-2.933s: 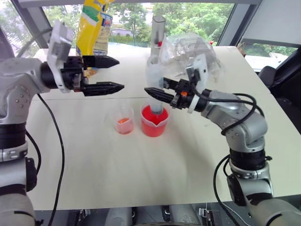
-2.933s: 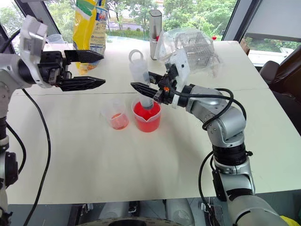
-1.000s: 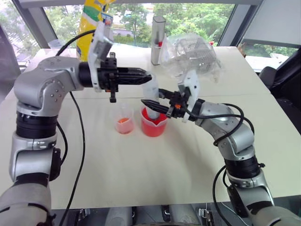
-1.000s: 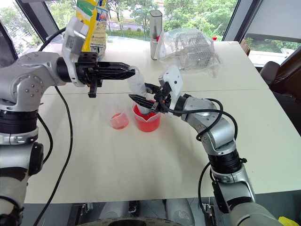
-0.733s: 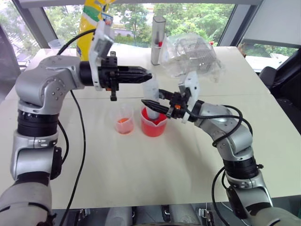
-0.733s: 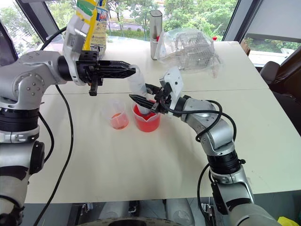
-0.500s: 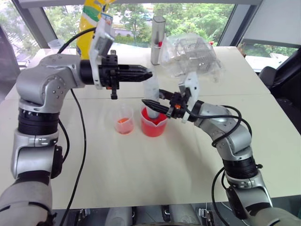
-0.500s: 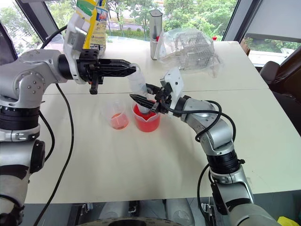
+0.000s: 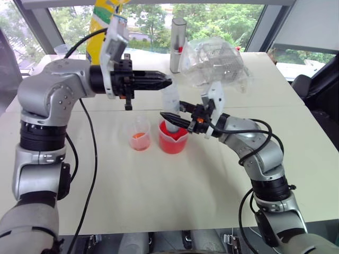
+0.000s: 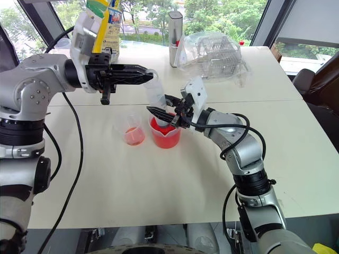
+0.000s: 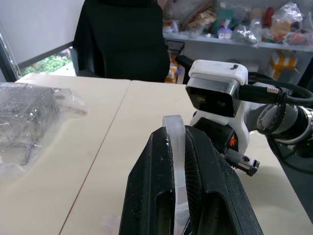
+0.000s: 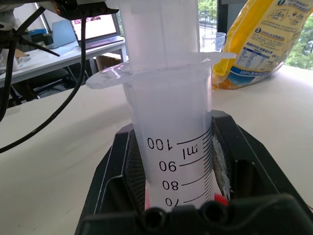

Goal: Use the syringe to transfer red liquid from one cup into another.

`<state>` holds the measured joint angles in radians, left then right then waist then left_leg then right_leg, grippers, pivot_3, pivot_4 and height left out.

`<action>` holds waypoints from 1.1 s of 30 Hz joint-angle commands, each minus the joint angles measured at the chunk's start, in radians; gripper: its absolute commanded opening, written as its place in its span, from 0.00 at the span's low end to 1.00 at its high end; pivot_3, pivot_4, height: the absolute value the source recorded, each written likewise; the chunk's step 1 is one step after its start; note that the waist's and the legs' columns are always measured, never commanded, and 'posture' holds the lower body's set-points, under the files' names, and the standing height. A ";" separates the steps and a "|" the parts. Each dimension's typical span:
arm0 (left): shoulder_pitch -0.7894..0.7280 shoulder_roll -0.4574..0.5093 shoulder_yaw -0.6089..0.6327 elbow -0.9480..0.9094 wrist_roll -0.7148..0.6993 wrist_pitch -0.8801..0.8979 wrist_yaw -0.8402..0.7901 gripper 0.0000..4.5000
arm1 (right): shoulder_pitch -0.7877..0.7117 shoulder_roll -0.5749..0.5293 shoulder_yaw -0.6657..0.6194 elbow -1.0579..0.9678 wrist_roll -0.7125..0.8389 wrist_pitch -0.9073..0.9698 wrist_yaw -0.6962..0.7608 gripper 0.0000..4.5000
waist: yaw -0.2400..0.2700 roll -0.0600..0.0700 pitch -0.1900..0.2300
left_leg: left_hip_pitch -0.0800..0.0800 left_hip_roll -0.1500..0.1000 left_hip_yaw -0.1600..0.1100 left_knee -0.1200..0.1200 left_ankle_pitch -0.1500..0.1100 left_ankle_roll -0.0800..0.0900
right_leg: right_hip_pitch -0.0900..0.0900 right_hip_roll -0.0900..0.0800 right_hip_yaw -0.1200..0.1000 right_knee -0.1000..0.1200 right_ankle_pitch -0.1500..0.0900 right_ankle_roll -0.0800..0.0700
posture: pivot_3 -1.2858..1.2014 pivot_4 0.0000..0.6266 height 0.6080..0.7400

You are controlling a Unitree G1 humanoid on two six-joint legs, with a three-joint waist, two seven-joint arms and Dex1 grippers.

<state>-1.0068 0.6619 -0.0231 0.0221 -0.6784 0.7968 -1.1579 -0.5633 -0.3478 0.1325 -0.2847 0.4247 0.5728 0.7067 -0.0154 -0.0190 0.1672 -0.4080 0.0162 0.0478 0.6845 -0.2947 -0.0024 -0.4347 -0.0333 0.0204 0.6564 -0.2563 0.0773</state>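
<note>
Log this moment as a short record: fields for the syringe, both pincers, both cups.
syringe: upright, tip down in the spouted beaker
left pincer: shut on the plunger's top ring
right pincer: shut around the syringe barrel, just above the beaker
spouted beaker: on the table, well filled with red liquid
small cup: beside the beaker on the robot's left, a little orange-red at its bottom

I'm working in an office-like lab: a pale surface (image 9: 159, 185) by big windows (image 9: 222, 18), a black chair (image 11: 122, 39), cluttered shelves (image 11: 234, 34).
</note>
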 commanded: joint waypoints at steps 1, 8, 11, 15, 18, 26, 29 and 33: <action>-0.069 0.015 0.086 0.003 0.009 -0.064 0.036 0.01 | 0.007 -0.009 0.041 -0.005 0.004 0.009 0.038 0.32 | 0.000 0.000 0.000 | 0.000 0.000 0.000 0.000 0.000 0.000 | 0.000 0.000 0.000 0.000 0.000 0.000 | 0.52 0.24 1.00; -0.073 0.012 0.086 0.003 0.012 -0.064 0.041 0.01 | 0.002 -0.011 0.040 -0.003 0.005 0.010 0.039 0.32 | 0.000 0.000 0.000 | 0.000 0.000 0.000 0.000 0.000 0.000 | 0.000 0.000 0.000 0.000 0.000 0.000 | 0.52 0.24 1.00; -0.067 0.013 0.083 -0.004 0.015 -0.065 0.038 0.01 | -0.004 -0.011 0.039 0.001 0.004 0.009 0.038 0.32 | 0.000 0.000 0.000 | 0.000 0.000 0.000 0.000 0.000 0.000 | 0.000 0.000 0.000 0.000 0.000 0.000 | 0.52 0.24 1.00; -0.045 0.017 0.076 -0.027 0.018 -0.064 0.032 0.01 | -0.020 -0.016 0.035 -0.007 0.001 0.005 0.040 0.32 | 0.000 0.000 0.000 | 0.000 0.000 0.000 0.000 0.000 0.000 | 0.000 0.000 0.000 0.000 0.000 0.000 | 0.52 0.24 1.00; -0.022 0.023 0.068 -0.045 0.022 -0.067 0.027 0.01 | -0.054 -0.025 0.023 -0.013 -0.006 -0.003 0.040 0.32 | 0.000 0.000 0.000 | 0.000 0.000 0.000 0.000 0.000 0.000 | 0.000 0.000 0.000 0.000 0.000 0.000 | 0.52 0.24 1.00; 0.026 0.038 0.065 -0.065 0.026 -0.063 0.021 0.46 | -0.111 -0.035 -0.011 -0.028 0.013 0.018 0.036 0.32 | 0.000 0.000 0.000 | 0.000 0.000 0.000 0.000 0.000 0.000 | 0.000 0.000 0.000 0.000 0.000 0.000 | 0.52 0.24 1.00; 0.039 0.044 0.062 -0.063 0.038 -0.071 0.028 0.79 | -0.109 -0.034 -0.011 -0.046 0.020 0.029 0.036 0.32 | 0.000 0.000 0.000 | 0.000 0.000 0.000 0.000 0.000 0.000 | 0.000 0.000 0.000 0.000 0.000 0.000 | 0.52 0.24 1.00; 0.050 0.056 0.082 -0.047 0.041 -0.078 0.033 0.99 | -0.106 -0.030 -0.015 -0.057 0.027 0.043 0.031 0.32 | 0.001 0.000 0.000 | 0.000 0.000 0.000 0.000 0.000 0.000 | 0.000 0.000 0.000 0.000 0.000 0.000 | 0.52 0.24 1.00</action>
<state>-0.9439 0.7000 0.0178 -0.0181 -0.6359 0.7329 -1.1294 -0.6541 -0.3799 0.1386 -0.2884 0.4282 0.6208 0.7408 -0.0148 -0.0190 0.1672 -0.4080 0.0162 0.0479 0.6845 -0.2946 -0.0025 -0.4347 -0.0335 0.0206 0.6568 -0.2563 0.0773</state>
